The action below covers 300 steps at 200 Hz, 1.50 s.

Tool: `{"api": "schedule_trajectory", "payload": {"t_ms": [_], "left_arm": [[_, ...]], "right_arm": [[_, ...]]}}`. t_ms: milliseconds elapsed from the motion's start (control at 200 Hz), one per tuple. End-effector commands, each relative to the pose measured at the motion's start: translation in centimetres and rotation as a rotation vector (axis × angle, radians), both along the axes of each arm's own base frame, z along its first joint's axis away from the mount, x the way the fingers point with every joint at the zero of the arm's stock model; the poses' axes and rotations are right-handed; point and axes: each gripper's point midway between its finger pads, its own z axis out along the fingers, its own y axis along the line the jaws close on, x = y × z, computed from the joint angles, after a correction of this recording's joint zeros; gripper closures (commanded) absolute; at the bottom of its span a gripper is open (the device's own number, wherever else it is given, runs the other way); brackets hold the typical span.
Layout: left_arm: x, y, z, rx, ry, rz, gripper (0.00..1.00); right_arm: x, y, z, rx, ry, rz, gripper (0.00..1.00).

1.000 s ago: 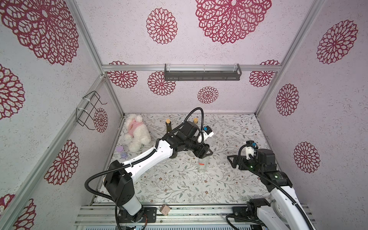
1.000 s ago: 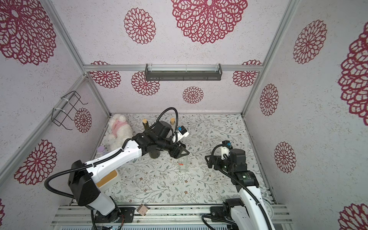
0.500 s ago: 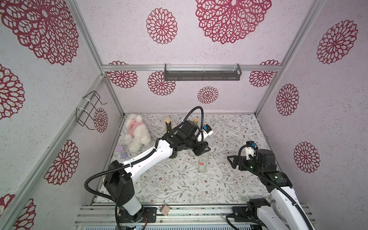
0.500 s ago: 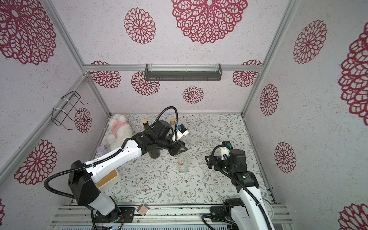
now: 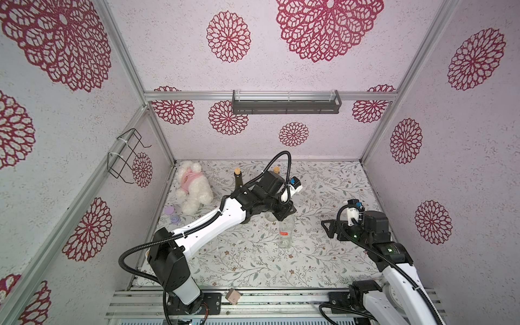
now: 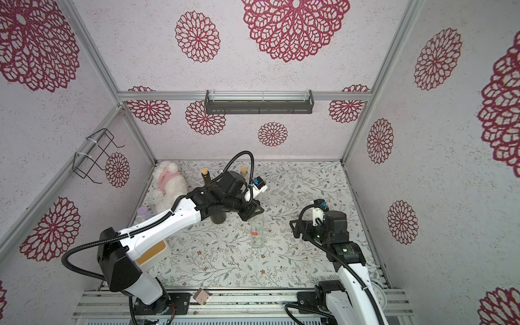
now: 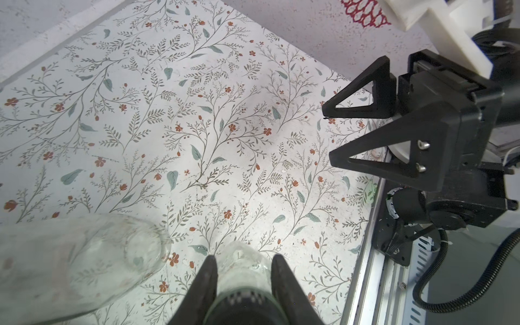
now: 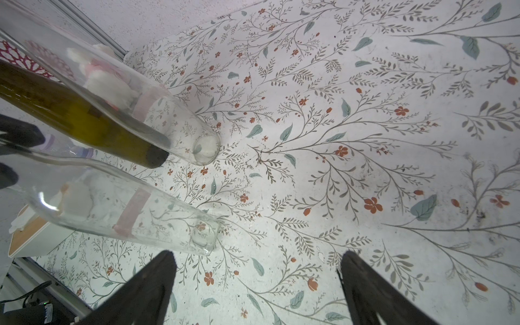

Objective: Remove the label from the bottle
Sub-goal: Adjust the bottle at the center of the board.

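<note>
A clear glass bottle [image 5: 285, 235] [image 6: 257, 233] stands upright mid-table, with a small red label [image 5: 284, 233] [image 6: 254, 233] on its side. My left gripper [image 5: 284, 216] [image 6: 253, 215] comes down from above and is shut on the bottle's top. In the left wrist view the bottle [image 7: 242, 264] sits tight between both black fingers [image 7: 206, 278]. My right gripper [image 5: 326, 228] [image 6: 294, 228] hovers to the bottle's right, open and empty. In the right wrist view the bottle [image 8: 168, 225] shows its label [image 8: 132, 215] as a pink strip, just beyond my open gripper [image 8: 257, 259].
A second clear bottle [image 7: 78, 259] [image 8: 180, 132] and an olive bottle [image 8: 84, 123] stand close behind the held one. A corked bottle [image 5: 239, 180] and a plush dog [image 5: 194, 188] are at the back left. A white box with a wooden lid [image 6: 152, 251] lies front left.
My left gripper has closed on the clear bottle's top. The right arm has not moved.
</note>
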Motion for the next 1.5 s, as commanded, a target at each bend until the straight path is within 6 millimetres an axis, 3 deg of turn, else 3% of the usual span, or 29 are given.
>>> {"api": "schedule_trajectory", "payload": {"t_ms": [0,240,500,711,1121,1496], "left_arm": [[0.7,-0.4,3.9,-0.031,-0.114,0.053,0.86],[2.2,-0.4,7.0,-0.034,-0.175,0.26,0.92],[3.2,-0.9,6.9,0.003,-0.233,0.522,0.93],[3.4,-1.1,5.1,0.031,-0.184,0.664,0.93],[2.1,-2.8,2.7,0.002,-0.122,0.706,0.91],[1.9,-3.1,1.7,0.012,-0.106,0.692,0.76]], "right_arm": [[0.4,-0.3,1.2,-0.017,-0.041,-0.001,0.06],[0.8,0.1,1.9,-0.012,-0.059,0.019,0.06],[1.3,0.5,2.5,0.004,-0.076,0.04,0.06],[1.4,0.5,2.8,-0.004,-0.078,0.045,0.06],[1.2,0.7,2.6,-0.004,-0.068,0.057,0.06],[0.6,0.4,2.4,-0.007,-0.061,0.044,0.06]]}}
